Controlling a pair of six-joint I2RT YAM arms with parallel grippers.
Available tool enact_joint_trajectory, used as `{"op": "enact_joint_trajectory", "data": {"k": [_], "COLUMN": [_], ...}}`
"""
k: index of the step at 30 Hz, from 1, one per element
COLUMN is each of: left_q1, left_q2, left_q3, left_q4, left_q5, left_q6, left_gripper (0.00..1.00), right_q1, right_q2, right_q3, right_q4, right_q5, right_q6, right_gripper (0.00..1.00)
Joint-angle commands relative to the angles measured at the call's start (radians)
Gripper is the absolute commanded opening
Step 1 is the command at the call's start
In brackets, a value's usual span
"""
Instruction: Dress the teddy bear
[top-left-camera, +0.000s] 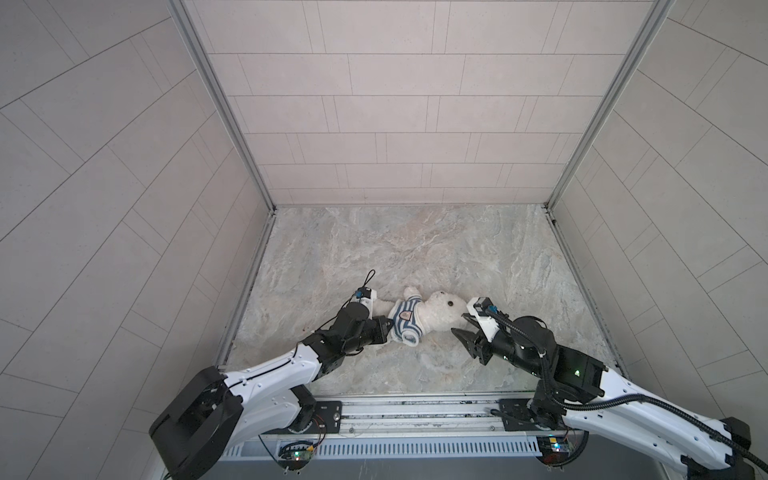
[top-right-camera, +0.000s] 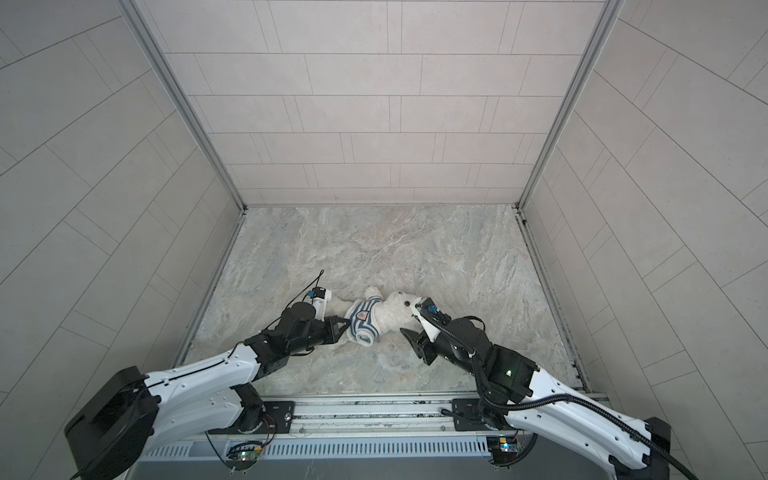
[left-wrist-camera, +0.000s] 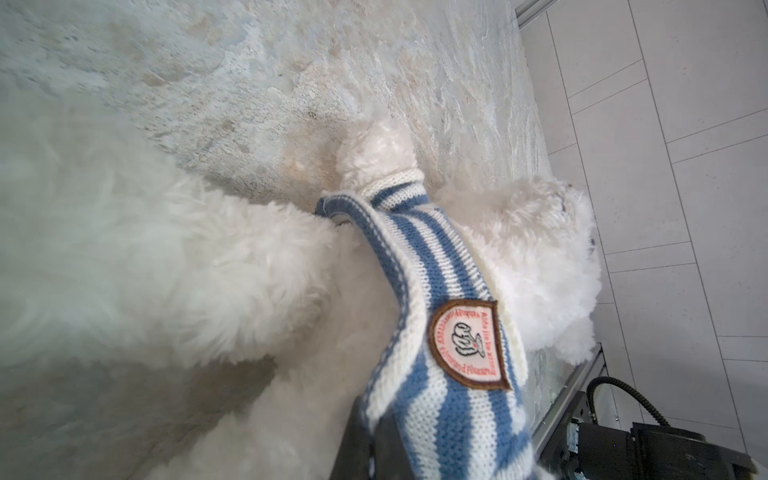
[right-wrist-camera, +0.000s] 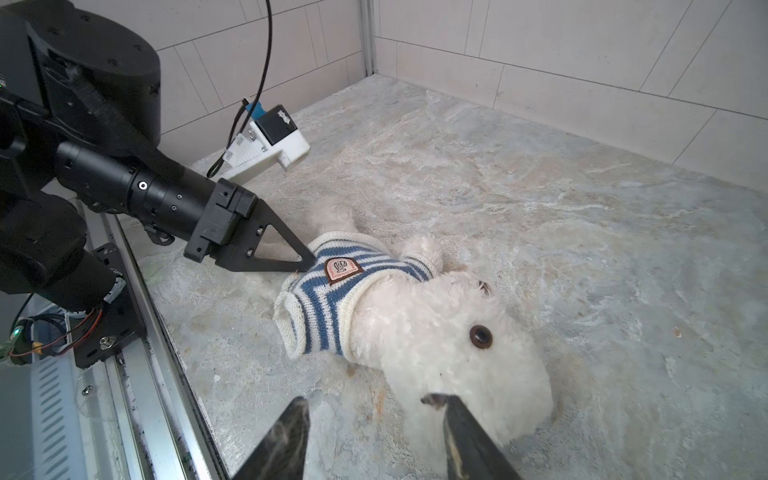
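**White plush in a blue-striped knit, lying between two grippers**

White and fluffy, the teddy bear (top-left-camera: 436, 313) (top-right-camera: 390, 311) (right-wrist-camera: 436, 332) lies on the marbled tabletop (top-left-camera: 374, 249) near its front edge, a little left of centre. Its head points toward the right arm and its legs toward the left arm.

The only thing we see being held is the striped shirt (top-left-camera: 405, 318) (top-right-camera: 361, 318) (left-wrist-camera: 436, 266) (right-wrist-camera: 332, 291). It is a blue-and-white knit with cream ribbed edges, and it wraps the bear's torso. One paw (left-wrist-camera: 374, 153) pokes out through the far sleeve. The near sleeve (right-wrist-camera: 291, 324) lies flat on the table, and we cannot tell whether an arm fills it. A brown-rimmed badge (left-wrist-camera: 467, 343) (right-wrist-camera: 343, 269) sits on the chest of the shirt.

The bear's fur is curly and slightly matted. One dark bead eye (right-wrist-camera: 481, 336) faces upward, and the head rests on its side against the stone.

The left gripper (top-left-camera: 389, 328) (top-right-camera: 343, 326) (right-wrist-camera: 306, 262) has its jaws pressed together on the lower hem of the shirt — the knit is pinched between the tips.

The right gripper (top-left-camera: 464, 325) (top-right-camera: 411, 326) (right-wrist-camera: 374, 415) stands with its jaws apart and holds nothing. One fingertip (right-wrist-camera: 446, 405) sits right at the fur of the bear's head, and the other is clear of it over bare table.
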Motion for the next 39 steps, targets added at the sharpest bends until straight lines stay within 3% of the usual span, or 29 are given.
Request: {"op": "enact_joint_trajectory", "data": {"k": [1,5,9,13,27,39], "left_q1": [-0.004,-0.004,-0.004,-0.005,-0.004,-0.004], "left_q2": [0.018,0.029,0.032,0.033,0.045,0.038], "left_q3": [-0.011,-0.006,0.001,0.003,0.025,0.032], "left_q4": [0.033,0.041,0.043,0.043,0.048,0.042], "left_q5": [0.002,0.009,0.021,0.027,0.058,0.058], "left_q6": [-0.002,-0.006,-0.009,-0.014,-0.032,-0.040], "left_gripper": [0.00,0.00,0.00,0.00,0.00,0.00], "right_q1": [0.050,0.149,0.224,0.233,0.237,0.238], "right_q2": [0.030,0.190,0.386,0.502,0.722,0.823], "right_q3": [-0.013,0.039,0.111,0.147,0.260,0.331], "right_q4": [0.038,0.127,0.170,0.180,0.153,0.038], "right_q5": [-0.070,-0.067,-0.025,0.012,0.086,0.232], "right_q6": [-0.091,-0.191,-0.278,-0.314,-0.408,-0.440], "right_gripper": [0.49,0.26,0.20,0.14,0.00,0.00]}}
